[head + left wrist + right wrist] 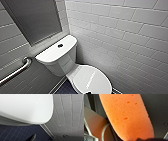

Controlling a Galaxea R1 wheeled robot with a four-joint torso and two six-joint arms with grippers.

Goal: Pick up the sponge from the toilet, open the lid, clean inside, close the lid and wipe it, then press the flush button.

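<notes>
The white toilet (58, 61) stands in the corner. Its lid (93, 80) lies closed over the bowl, and the dark round flush button (60, 45) sits in the middle of the tank top. In the left wrist view the lid (25, 107) looms large and glossy. My left gripper (50, 139) hangs open just off its rim, above the floor, holding nothing. The orange sponge (126, 116) shows very close in the right wrist view, held up in the air with my right gripper (142, 139) shut on its end.
White tiled walls (125, 37) close in on the toilet's right side. A metal grab bar (15, 71) runs along the left wall below a grey panel (35, 17). The floor (15, 132) is dark blue tile.
</notes>
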